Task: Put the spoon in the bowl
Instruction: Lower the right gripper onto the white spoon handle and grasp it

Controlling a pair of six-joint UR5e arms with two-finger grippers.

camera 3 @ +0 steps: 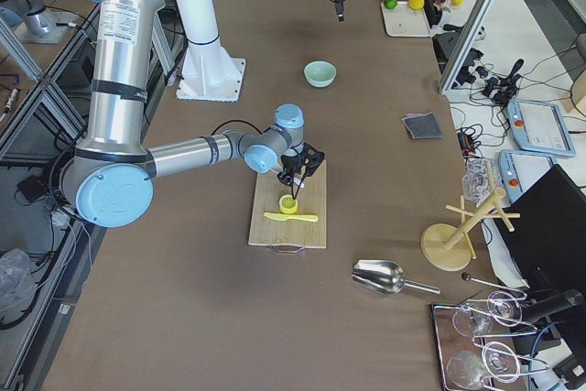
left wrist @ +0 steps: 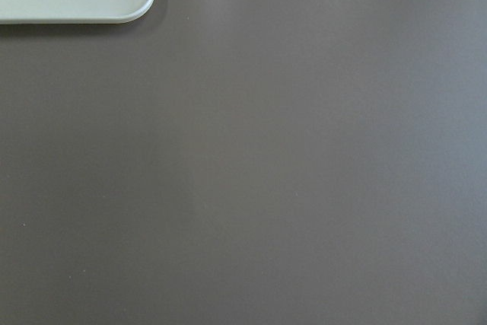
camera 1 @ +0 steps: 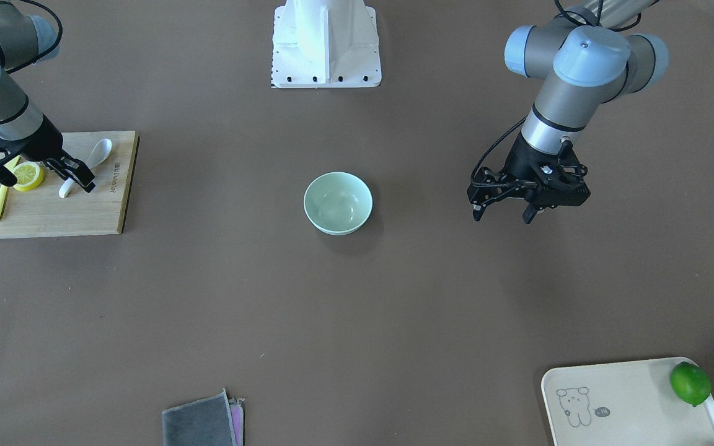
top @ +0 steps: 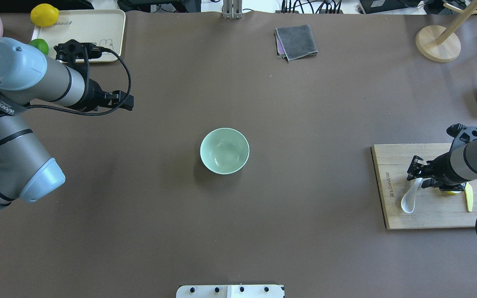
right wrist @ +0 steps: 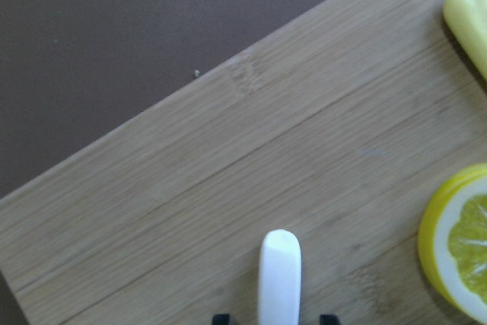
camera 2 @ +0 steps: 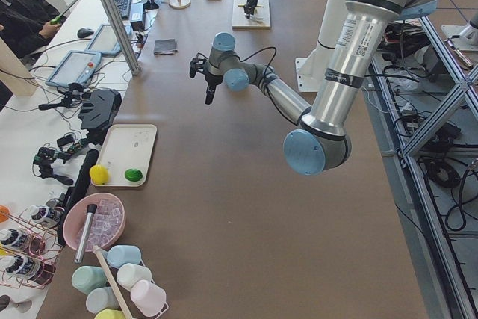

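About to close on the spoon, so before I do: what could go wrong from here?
1. The right pincer straddles only the handle end of the spoon; closing there may let it slip or tip.
2. The lemon slice lies close beside; it could get nudged.
3. The bowl sits well away; a weak grip might drop the spoon midway.

One spoon [camera 1: 101, 150], one bowl [camera 1: 338, 202]

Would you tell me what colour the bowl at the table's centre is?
The bowl is a plain pale mint green, clearest in the overhead exterior view.
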